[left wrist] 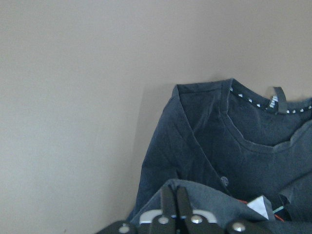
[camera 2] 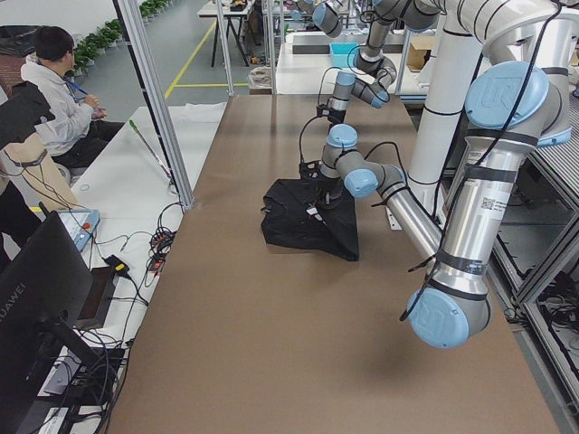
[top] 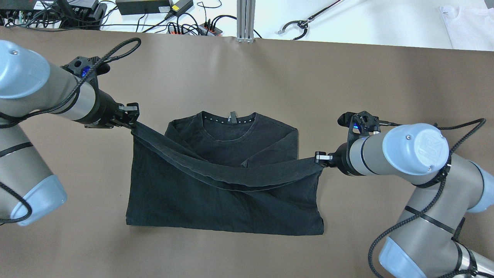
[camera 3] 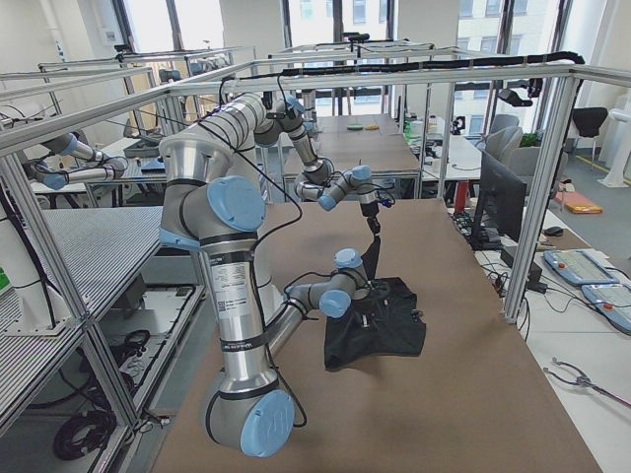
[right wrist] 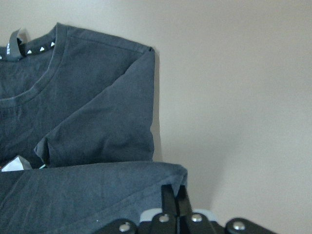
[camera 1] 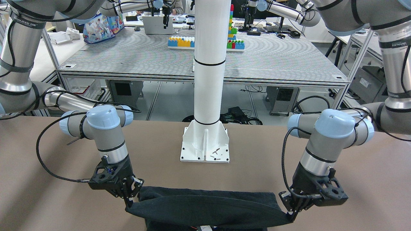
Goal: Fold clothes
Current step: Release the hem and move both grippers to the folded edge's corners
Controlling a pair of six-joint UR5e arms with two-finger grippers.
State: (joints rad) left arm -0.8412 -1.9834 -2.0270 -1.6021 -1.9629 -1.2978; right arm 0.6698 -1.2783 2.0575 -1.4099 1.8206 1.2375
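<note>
Nearest your front-facing camera, the black garment (camera 1: 205, 205) is hanging as a taut band between the two tools, low over the brown counter (camera 1: 48, 205). Your left tool (top: 132, 120) is pinching one corner of the hemmed edge (top: 231, 175), its fingers (left wrist: 169, 200) pressed together with only fabric between them. Your right tool (top: 320, 157) is gripping the opposite corner the same way, its fingers (right wrist: 170, 200) closed tight on the cloth.

From overhead, you are seeing the lifted hem running across the garment's middle and sagging slightly between the two grips. The left tool's end is sitting farther from the robot than the right tool's end. The rest of the garment is lying flat on the counter beneath the hem, near the centre. Its collar (top: 231, 119) is pointing away from the robot, and both sleeves are lying folded inward over the chest.

Beyond the garment in the front-facing view, the white pillar (camera 1: 208, 64) is standing on its base plate (camera 1: 205, 146), apart from the cloth.
</note>
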